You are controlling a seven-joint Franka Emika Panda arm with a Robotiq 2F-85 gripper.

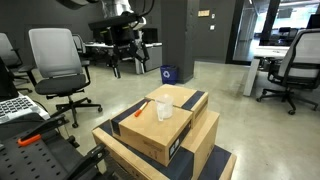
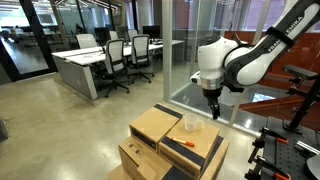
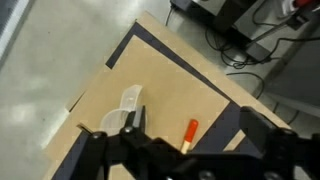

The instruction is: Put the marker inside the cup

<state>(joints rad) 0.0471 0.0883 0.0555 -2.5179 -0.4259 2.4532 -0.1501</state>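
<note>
Step in hand: approach, before the grasp. The pincer (image 2: 212, 110) hangs above the surface (image 3: 170, 90), well clear of it, and holds nothing. In the wrist view its 2 dark fingers (image 3: 135, 122) stand wide apart.

Task thing: the orange marker (image 3: 190, 130) lies flat on the surface, which is the top of a stack of cardboard boxes (image 1: 165, 135). It is near the cup (image 3: 125, 108) and not touching it. In the wrist view the marker sits between the 2 fingers, its length running roughly across the line that joins them.

Cup: clear plastic, and it appears to stand upright with the mouth up in both exterior views (image 1: 163, 108) (image 2: 190, 125). Nothing is inside it as far as I can tell.

Next move, by my judgement:
- Go straight down over the marker and keep the fingers either side of the shaft.
- Close near the marker's middle, just above the cardboard.
- Lift, shift over the cup mouth and release.

The cup looks light, so a finger brushing it could tip it.

Counts:
- 1 marker
- 1 cup
- 1 pincer
- at least 3 boxes in the stack; the exact number cannot be told.
</note>
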